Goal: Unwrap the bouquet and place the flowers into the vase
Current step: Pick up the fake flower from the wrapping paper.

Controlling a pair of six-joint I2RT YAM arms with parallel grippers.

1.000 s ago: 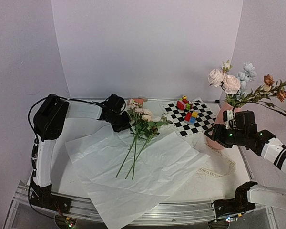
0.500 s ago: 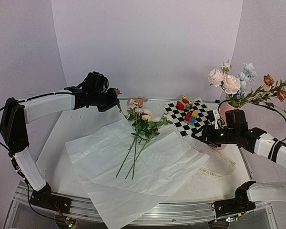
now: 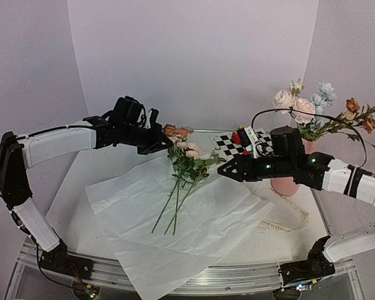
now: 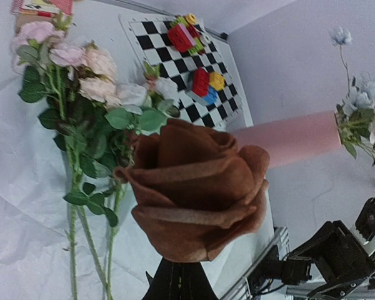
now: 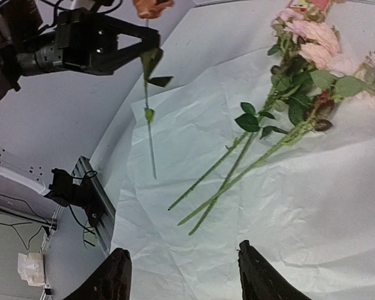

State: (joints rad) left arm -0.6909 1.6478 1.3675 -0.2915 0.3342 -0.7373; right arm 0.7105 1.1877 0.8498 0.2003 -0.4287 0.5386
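Note:
My left gripper (image 3: 160, 145) hangs above the table's back left, shut on the thin green stem (image 5: 149, 122) of a brown rose (image 4: 194, 187) whose bloom fills the left wrist view. The rest of the flowers (image 3: 189, 161), pink and cream blooms on long stems, lie on the opened white paper (image 3: 175, 219). The pink vase (image 3: 286, 185) stands at the right with several flowers (image 3: 303, 109) in it, partly behind my right arm. My right gripper (image 3: 228, 170) reaches left over the paper, open and with nothing in it (image 5: 184, 275), short of the lying stems (image 5: 237, 169).
A checkerboard mat (image 3: 262, 153) with small coloured toy blocks (image 3: 240, 136) lies at the back right, beside the vase. A small card (image 3: 182, 132) lies at the back past the blooms. The metal rail (image 3: 194, 278) runs along the near table edge.
My right arm has swung left from the vase out over the paper. My left arm has lifted from the flowers and carried the brown rose to the right.

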